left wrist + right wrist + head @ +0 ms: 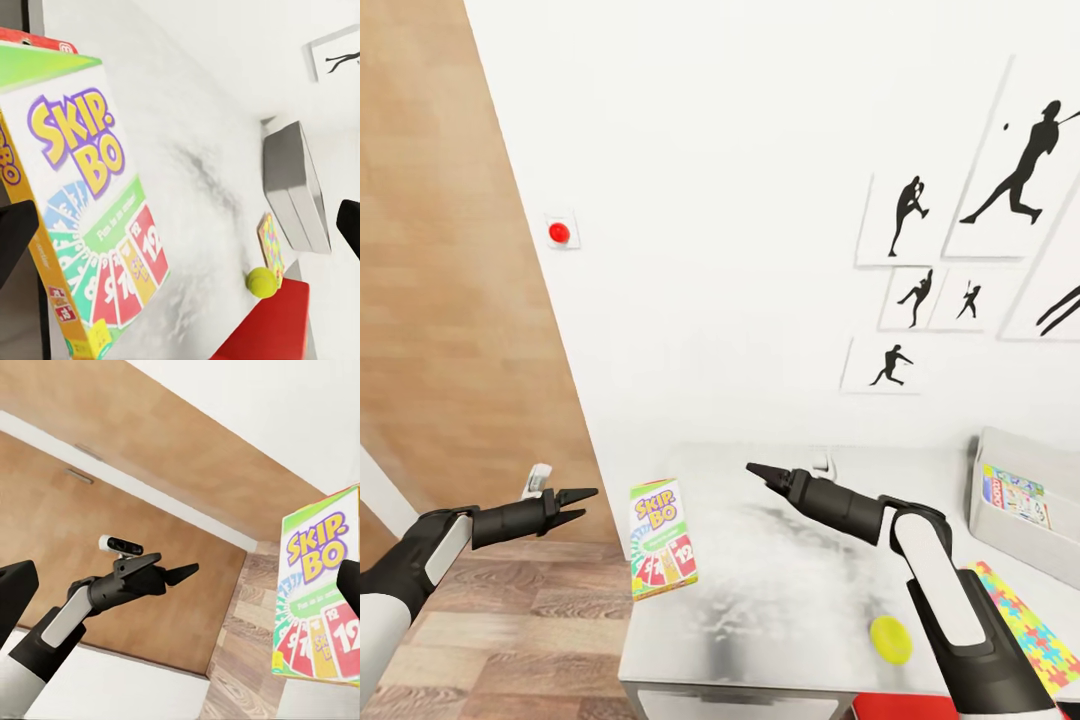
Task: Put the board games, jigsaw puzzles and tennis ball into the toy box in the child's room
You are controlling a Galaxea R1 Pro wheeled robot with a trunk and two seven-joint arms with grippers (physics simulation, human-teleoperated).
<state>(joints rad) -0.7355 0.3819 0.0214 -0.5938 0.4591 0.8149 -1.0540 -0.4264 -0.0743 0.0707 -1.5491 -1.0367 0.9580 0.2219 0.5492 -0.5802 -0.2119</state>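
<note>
A Skip-Bo board game (663, 537) with green edges stands tilted at the left edge of the pale table (790, 580), between my two grippers and touched by neither. My left gripper (588, 502) is open over the floor just left of it. Over the table, right of the box, my right gripper (757, 474) is open. The left wrist view has the board game (94, 225) close up, with the tennis ball (262, 282), a jigsaw puzzle (270, 244) and the toy box (296, 187) beyond. The yellow tennis ball (891, 640) and bright jigsaw puzzle (1030, 625) lie near my right arm. A colourful flat box lies in the toy box (1000, 535).
A white wall with black baseball silhouettes (905, 215) and a red button (559, 233) rises behind the table. Wood-plank floor (510, 620) lies left of the table. A red object (900, 708) shows at the table's near edge.
</note>
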